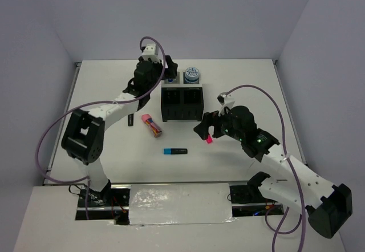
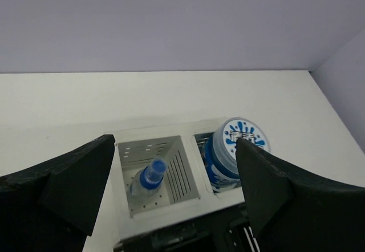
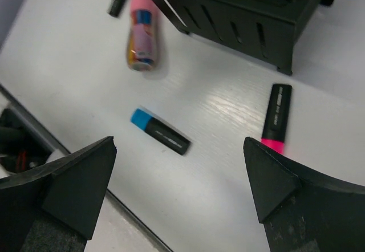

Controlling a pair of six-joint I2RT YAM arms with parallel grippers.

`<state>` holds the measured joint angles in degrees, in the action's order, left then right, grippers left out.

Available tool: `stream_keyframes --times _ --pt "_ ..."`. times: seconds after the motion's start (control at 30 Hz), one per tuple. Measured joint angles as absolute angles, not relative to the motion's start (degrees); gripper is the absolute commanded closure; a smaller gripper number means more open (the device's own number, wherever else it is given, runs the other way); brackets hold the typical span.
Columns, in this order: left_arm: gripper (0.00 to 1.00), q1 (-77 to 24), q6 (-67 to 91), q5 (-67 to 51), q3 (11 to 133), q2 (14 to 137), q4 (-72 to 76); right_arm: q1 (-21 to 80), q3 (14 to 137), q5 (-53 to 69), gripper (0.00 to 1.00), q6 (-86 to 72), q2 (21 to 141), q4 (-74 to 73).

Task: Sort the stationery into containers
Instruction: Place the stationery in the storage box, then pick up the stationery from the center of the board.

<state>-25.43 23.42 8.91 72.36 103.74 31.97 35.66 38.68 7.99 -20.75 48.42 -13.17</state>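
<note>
- Small clear bottle (image 2: 147, 178): behind the black box (image 1: 182, 104), inside the left light grey tray (image 2: 171, 149), standing tilted, blue cap upward.
- Blue-white patterned jar (image 2: 236, 143): behind the black box too, in the right light grey tray (image 2: 199, 141), round face up; blue print on top, not readable.
- Blue-capped highlighter (image 1: 175, 151): flat in front of the black box, long axis parallel to the box front, cap toward the left.
- Pink-capped highlighter (image 3: 276, 118): front-right of the black box, long axis toward the box, pink cap at the end away from it; white print on the barrel, too small to read.
- Pink-capped multicoloured bottle (image 1: 151, 125): front-left of the black box, lying diagonal.
- Orange-capped highlighter (image 1: 130, 120): further left of the black box, orange cap at the far end.
- Left gripper (image 2: 174, 143): above the trays behind the black box, jaws spread wide, holding and touching nothing.
- Right gripper (image 3: 179, 149): hovering front-right of the black box, jaws equally wide, empty.
</note>
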Motion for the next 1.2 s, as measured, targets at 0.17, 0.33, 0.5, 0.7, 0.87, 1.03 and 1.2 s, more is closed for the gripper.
stream_keyframes --times 0.17,0.33,0.5,0.7,0.87,1.03,1.2 --pt "0.01 -25.5 27.68 14.26 78.96 91.64 10.7 35.59 38.68 7.77 0.0 -17.93 58.72 -13.26" --pt "0.01 -25.47 36.69 23.03 82.89 77.36 -12.4 41.76 41.43 4.91 0.0 -15.2 66.24 -14.33" --pt "0.01 -25.02 44.21 28.75 75.72 63.24 -31.68 50.28 52.05 -2.28 0.0 -14.22 76.49 -14.55" --pt "0.01 -24.82 39.42 28.6 68.36 51.16 -45.1 57.78 68.88 -11.62 0.0 -13.82 95.74 -14.41" --pt "0.01 -24.82 33.39 29.8 63.22 39.88 -46.06 59.11 75.72 -16.05 0.03 -13.52 106.21 -14.41" --pt "0.01 -24.77 31.4 33.28 56.84 29.87 -44.97 59.11 77.93 -18.24 0.05 -12.56 111.59 -13.87" --pt "0.01 -24.77 31.44 35.05 51.29 26.87 -44.97 59.13 80.38 -18.2 0.07 -11.46 115.5 -13.63"
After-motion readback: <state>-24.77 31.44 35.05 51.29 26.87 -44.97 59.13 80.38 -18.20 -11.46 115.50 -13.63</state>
